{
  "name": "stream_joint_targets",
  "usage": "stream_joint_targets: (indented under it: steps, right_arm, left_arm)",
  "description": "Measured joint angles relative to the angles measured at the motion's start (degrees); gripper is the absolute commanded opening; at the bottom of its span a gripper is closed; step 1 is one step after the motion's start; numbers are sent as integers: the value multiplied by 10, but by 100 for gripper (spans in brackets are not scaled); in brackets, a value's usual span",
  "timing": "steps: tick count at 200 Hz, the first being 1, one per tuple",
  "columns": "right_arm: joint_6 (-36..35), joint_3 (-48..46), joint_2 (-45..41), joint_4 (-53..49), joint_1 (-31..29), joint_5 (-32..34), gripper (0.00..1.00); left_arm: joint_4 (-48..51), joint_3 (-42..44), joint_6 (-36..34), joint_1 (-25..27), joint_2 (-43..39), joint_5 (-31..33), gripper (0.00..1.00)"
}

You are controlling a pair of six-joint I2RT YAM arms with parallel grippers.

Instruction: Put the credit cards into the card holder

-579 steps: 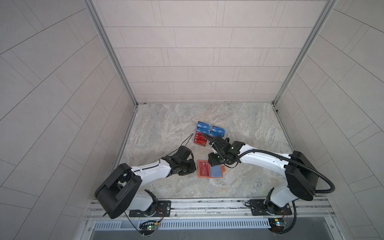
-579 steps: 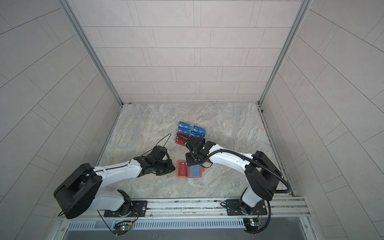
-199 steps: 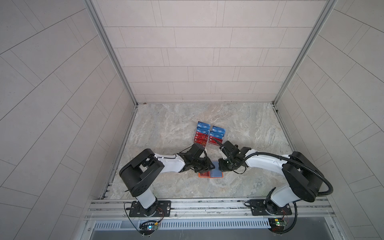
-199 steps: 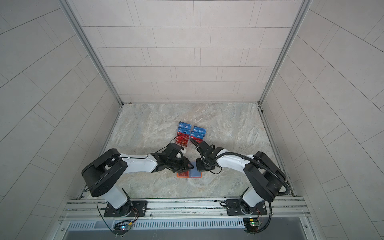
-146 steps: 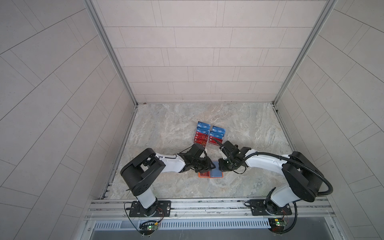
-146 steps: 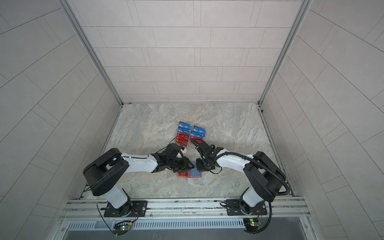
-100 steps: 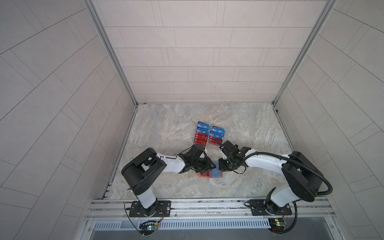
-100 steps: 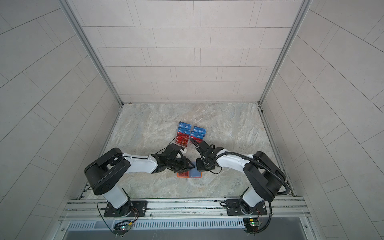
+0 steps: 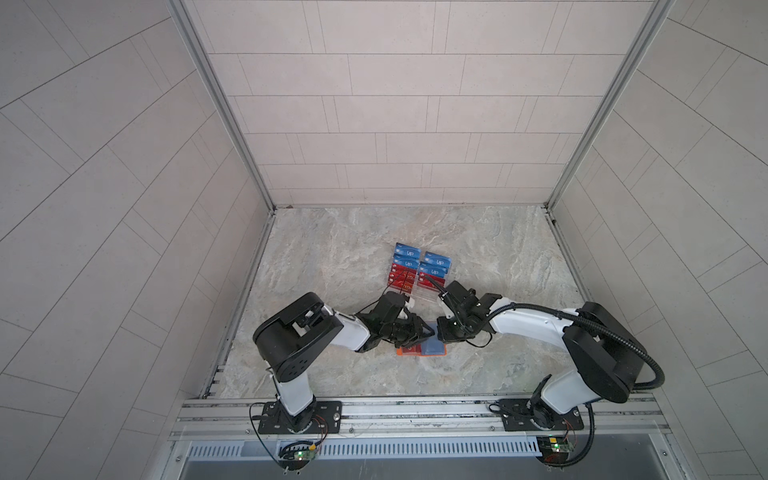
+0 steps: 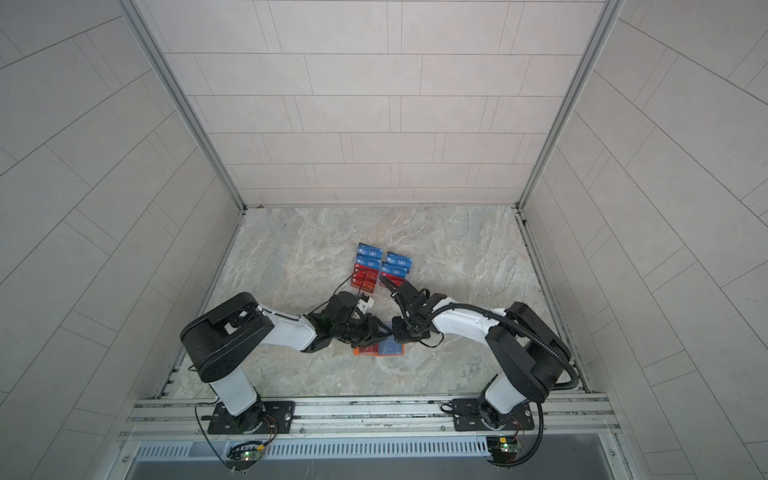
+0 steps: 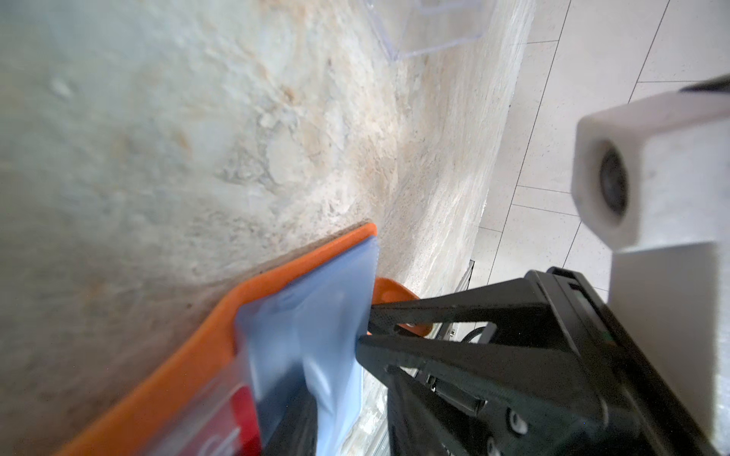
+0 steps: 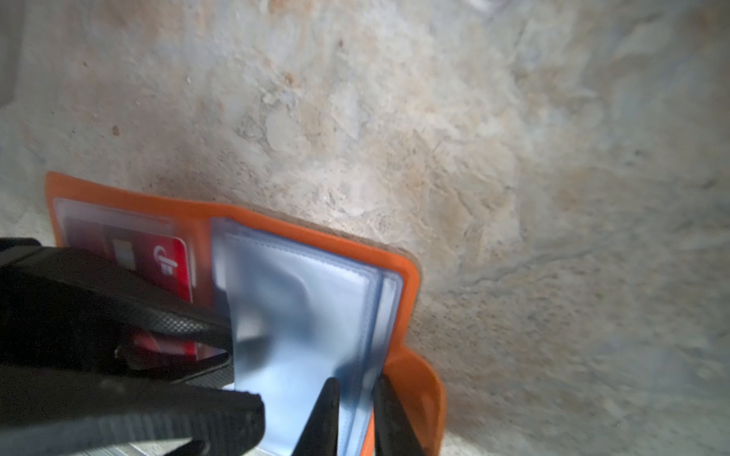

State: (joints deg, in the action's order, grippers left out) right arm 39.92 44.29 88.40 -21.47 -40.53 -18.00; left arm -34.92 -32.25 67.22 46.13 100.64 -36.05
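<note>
The orange card holder (image 9: 420,352) (image 10: 378,351) lies open on the marble table. A red card (image 12: 174,268) sits in one page's sleeve. The other page's clear sleeves (image 12: 316,300) look blue and are lifted. My right gripper (image 12: 357,418) (image 9: 441,334) is slightly open at the outer edge of those sleeves, next to the orange snap tab (image 12: 418,387). My left gripper (image 11: 343,383) (image 9: 427,332) comes from the opposite side. It is open, and one lifted sleeve leaf (image 11: 316,327) stands between its fingers (image 12: 177,319). More credit cards, blue (image 9: 407,253) and red (image 9: 402,279), stand behind.
A clear acrylic tiered stand (image 9: 424,296) (image 10: 380,296) holds the blue and red cards just behind both grippers. The two arms meet over the holder near the table's middle. Tiled walls close in the left, right and back sides.
Since the oldest frames my left gripper has come in from the left to the holder, and my right gripper has dropped onto its right page. Over the last second both stay almost still.
</note>
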Motion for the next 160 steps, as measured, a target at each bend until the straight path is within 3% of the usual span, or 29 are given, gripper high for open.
stream_joint_targets:
  steps: [89,160]
  right_arm:
    - [3,0,-1,-2,0,4,17]
    - [10,-6,-39,3,0,28,16]
  left_arm:
    - [7,7,0,0,3,10,1]
    - [11,12,-9,-4,-7,8,0]
